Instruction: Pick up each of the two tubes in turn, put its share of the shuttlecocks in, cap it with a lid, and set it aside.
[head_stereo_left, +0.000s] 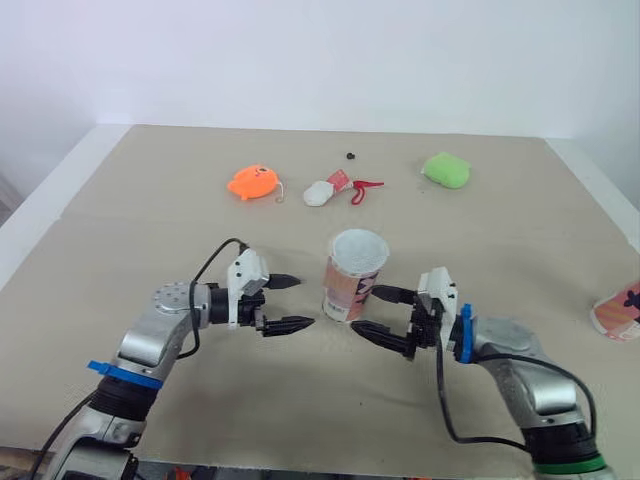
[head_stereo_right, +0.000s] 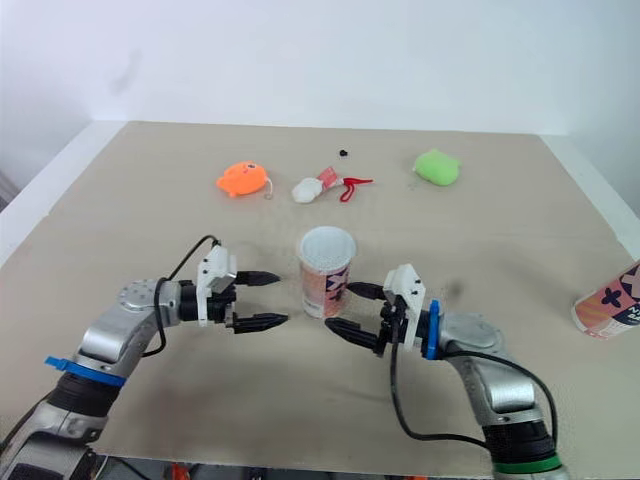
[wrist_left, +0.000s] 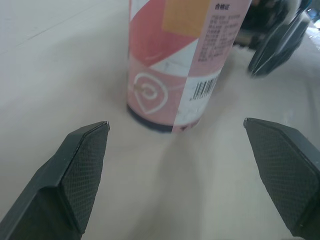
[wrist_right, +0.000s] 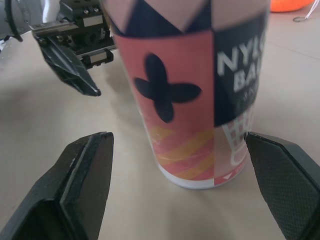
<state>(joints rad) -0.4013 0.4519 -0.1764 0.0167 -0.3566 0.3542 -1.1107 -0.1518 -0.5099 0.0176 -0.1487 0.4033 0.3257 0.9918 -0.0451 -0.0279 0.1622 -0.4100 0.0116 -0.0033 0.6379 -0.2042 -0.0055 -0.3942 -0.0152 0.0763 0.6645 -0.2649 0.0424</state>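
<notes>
Holding left hand (head_stereo_left: 305, 302) and right hand (head_stereo_left: 365, 310) wide open on either side of the upright tube (head_stereo_left: 350, 290) on the desk (head_stereo_left: 150, 220), not touching, probably getting ready to grab it. Standing far off by the right edge: the other tube (head_stereo_left: 618, 310).

Place: probably a robot test lab, not a home
Wall: plain white wall (head_stereo_left: 300, 60)
Table: big table (head_stereo_left: 520, 230) covered in beige cloth
Props: orange toy (head_stereo_left: 252, 182) and green toy (head_stereo_left: 446, 170) lying about
</notes>
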